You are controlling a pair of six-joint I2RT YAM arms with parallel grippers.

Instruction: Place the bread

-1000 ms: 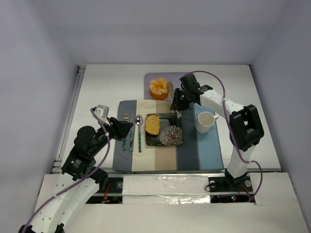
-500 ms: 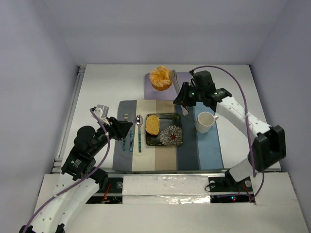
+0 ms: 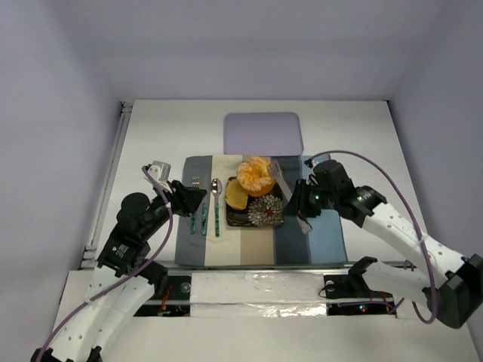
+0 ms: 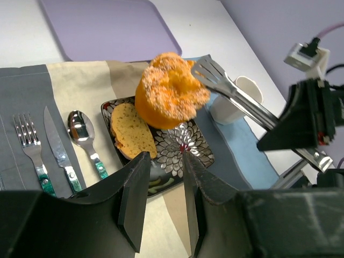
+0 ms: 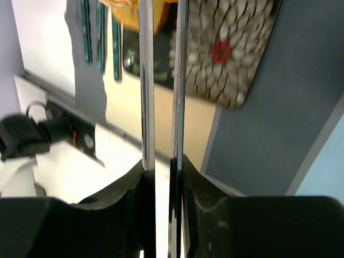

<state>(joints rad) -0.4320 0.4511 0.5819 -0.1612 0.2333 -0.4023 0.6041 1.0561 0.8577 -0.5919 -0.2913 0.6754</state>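
Observation:
One bread [image 3: 235, 196] [image 4: 131, 130], a golden slice with a browner crust, lies on the left part of the dark flowered plate [image 3: 269, 216] [image 4: 189, 157]. A round orange-coloured bread hangs over the plate's far side, pinched in metal tongs [image 3: 281, 179] [image 4: 236, 95] [image 5: 146, 80]. My right gripper [image 3: 302, 205] [image 5: 163, 164] is shut on the tongs' handles, right of the plate. Left of the plate my left gripper [image 3: 201, 196] [image 4: 165, 158] hovers above the placemat, open and empty.
A fork [image 4: 29, 150], knife [image 4: 56, 148] and spoon [image 3: 216, 202] [image 4: 83, 134] lie on the striped placemat [image 3: 249, 253] left of the plate. A white mug [image 4: 223, 112] stands right of the plate, under my right arm. A lilac mat [image 3: 263, 133] lies behind.
My right arm has carried the round bread in the tongs from the lilac mat toward the near side; it now hangs over the plate. The left arm and the bread slice have not moved.

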